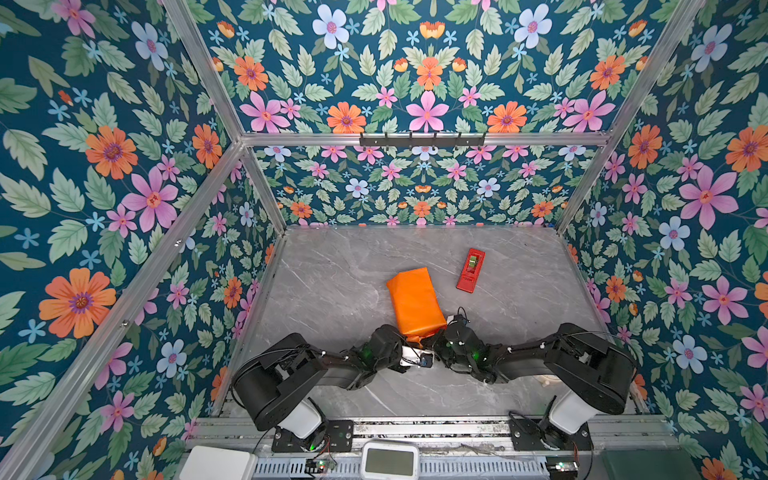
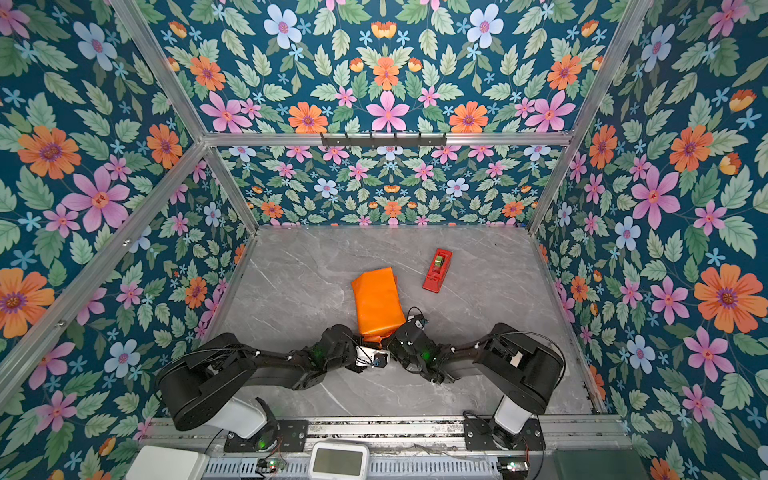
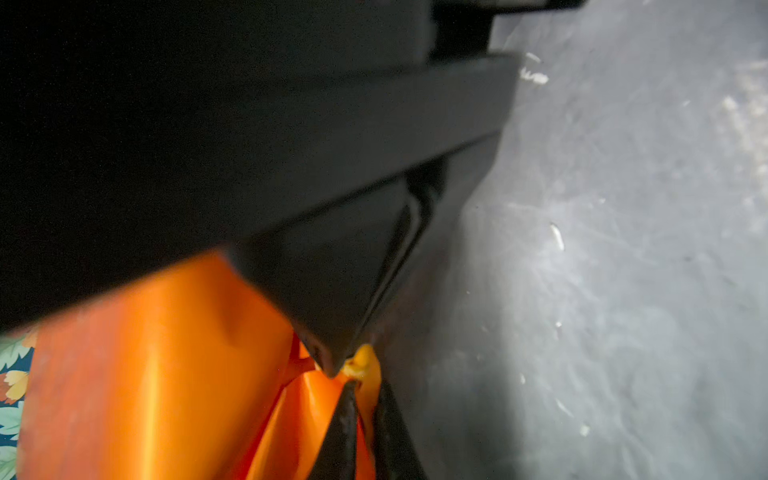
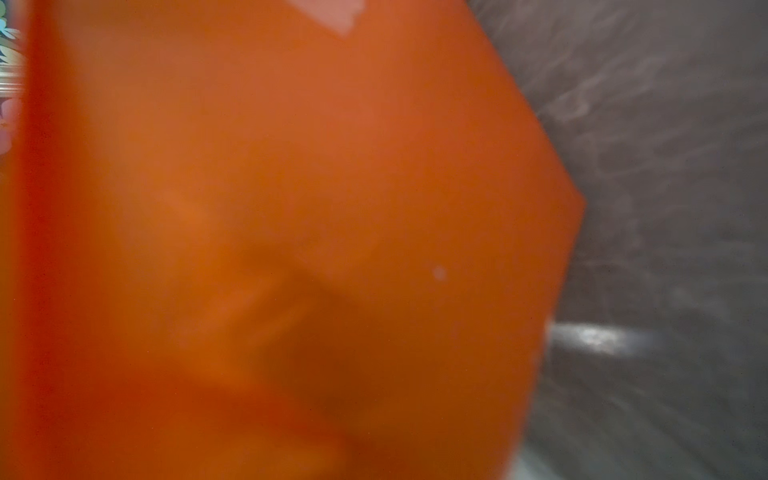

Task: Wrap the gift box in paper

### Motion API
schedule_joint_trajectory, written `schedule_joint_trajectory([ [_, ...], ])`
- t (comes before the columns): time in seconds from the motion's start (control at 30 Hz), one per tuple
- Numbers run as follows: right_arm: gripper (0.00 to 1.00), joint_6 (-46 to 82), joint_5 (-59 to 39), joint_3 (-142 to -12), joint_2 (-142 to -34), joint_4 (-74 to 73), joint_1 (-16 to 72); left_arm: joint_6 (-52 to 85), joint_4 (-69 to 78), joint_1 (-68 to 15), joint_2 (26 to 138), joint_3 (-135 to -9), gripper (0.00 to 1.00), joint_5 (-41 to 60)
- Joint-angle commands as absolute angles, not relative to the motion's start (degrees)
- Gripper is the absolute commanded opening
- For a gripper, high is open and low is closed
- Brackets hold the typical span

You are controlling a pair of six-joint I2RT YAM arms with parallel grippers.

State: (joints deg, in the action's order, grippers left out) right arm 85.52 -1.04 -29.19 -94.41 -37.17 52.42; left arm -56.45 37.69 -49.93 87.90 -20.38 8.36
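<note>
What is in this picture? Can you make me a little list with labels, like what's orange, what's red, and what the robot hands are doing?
paper: orange side out, folded into a parcel on the table, near end bunched
gift box: not visible, presumably inside the paper
left gripper: shut on the paper's bunched near end
right gripper: shut, tip at the same bunched end; whether it grips the paper is unclear
red gadget: lying flat beyond the parcel, to the right, apart from it
table: grey marble top
</note>
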Motion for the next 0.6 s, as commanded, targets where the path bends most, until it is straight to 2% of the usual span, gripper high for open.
schedule_joint_trajectory([
  [0.0, 0.00, 85.6, -1.1, -29.2, -94.2, -37.4, 52.4, -56.0, 40.8, -49.9, 88.5, -20.4, 0.03, 6.9],
  [0.03, 0.00, 85.4, -1.1, -29.2, -93.9, -37.0, 52.3, -56.2, 41.2, -49.8, 88.9, -20.5, 0.00, 6.6],
  [0.17, 0.00, 84.7, -0.5, -28.6, -92.5, -34.6, 52.0, -56.2, 41.9, -49.8, 89.4, -20.7, 0.00, 6.4],
  [0.33, 0.15, 82.3, 0.3, -26.3, -86.9, -28.8, 50.9, -55.0, 43.1, -49.4, 89.4, -20.9, 0.00, 7.4],
  [0.57, 0.33, 71.6, 6.7, -26.3, -69.8, -6.2, 49.7, -52.8, 47.3, -49.3, 90.9, -20.7, 0.00, 10.0],
])
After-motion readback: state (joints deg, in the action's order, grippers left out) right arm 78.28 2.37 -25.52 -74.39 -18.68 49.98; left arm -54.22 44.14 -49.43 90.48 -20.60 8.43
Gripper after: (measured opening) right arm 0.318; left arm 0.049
